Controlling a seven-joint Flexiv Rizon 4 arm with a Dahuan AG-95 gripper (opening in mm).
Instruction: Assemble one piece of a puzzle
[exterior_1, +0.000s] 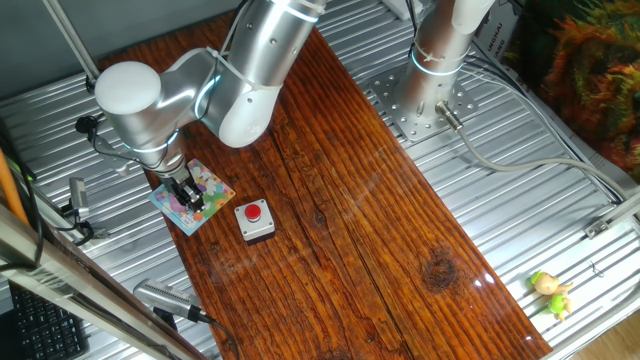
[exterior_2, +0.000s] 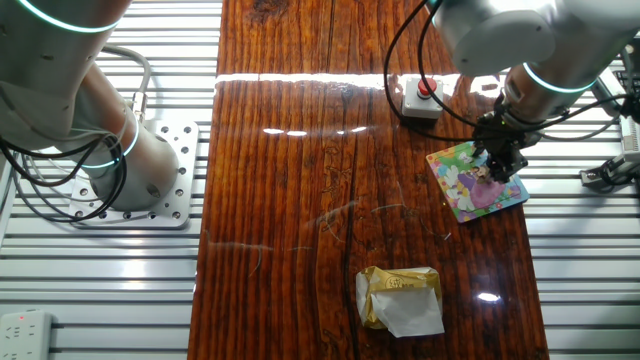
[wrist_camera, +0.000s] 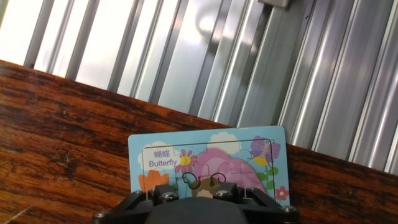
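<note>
Fingers of the gripper (exterior_1: 190, 196) press down onto the puzzle (exterior_1: 210, 188), their spread hidden by the black hand body, so whether they hold the piece cannot be told; the piece itself is not visible. From one fixed view, a dark wooden board (exterior_1: 350, 210) runs from 11 o'clock to 5 o'clock across a ribbed metal table (exterior_1: 520, 200). The puzzle lies at the board's 9 o'clock edge, with a grey box with a red button (exterior_1: 254, 220) just beside it at 4 o'clock. A small yellow-green toy (exterior_1: 551, 293) rests on the metal at 4 o'clock. The silver arm (exterior_1: 240, 70) bends down from 12 o'clock, its wrist above the puzzle; the arm's base plate (exterior_1: 415, 105) sits at 1 o'clock.

From the other fixed view, the gripper (exterior_2: 500, 160) stands on the middle of the puzzle (exterior_2: 470, 195) at 3 o'clock on the wooden board (exterior_2: 330, 180). The grey box (exterior_2: 420, 97) lies near it at 11 o'clock. A crumpled gold wrapper (exterior_2: 400, 298) rests at 6 o'clock, well apart.

From the hand view, the gripper's black body fills the bottom edge, fingertips out of sight. The puzzle (wrist_camera: 211, 158), labelled "Butterfly", lies directly under it near the wood's far edge, with ribbed metal (wrist_camera: 205, 56) beyond.
</note>
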